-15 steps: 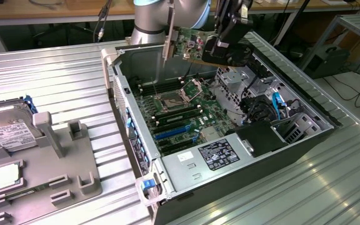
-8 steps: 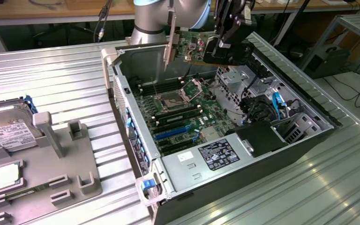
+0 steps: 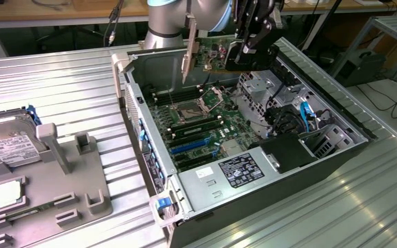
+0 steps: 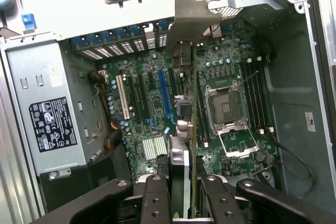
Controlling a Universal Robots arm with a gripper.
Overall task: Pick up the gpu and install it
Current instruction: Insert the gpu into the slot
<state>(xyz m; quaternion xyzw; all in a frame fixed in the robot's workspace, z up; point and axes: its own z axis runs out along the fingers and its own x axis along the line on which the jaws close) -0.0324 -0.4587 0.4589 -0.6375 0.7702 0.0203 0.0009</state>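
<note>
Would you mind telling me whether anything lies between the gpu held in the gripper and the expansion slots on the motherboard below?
Nothing visible does. The gripper holds the gpu in open air above the open computer case, and the blue expansion slot lies bare. The cables sit off to the exterior view's right of it.

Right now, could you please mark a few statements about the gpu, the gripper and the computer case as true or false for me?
1. The gripper holds the gpu over the open computer case. True.
2. The gpu is seated in a slot on the motherboard. False: it hangs clear of the board, clamped in the gripper.
3. A hard drive sits in the grey fixture at the exterior view's left. True.
4. A cooler covers the processor socket. False: the socket is uncovered.
</note>
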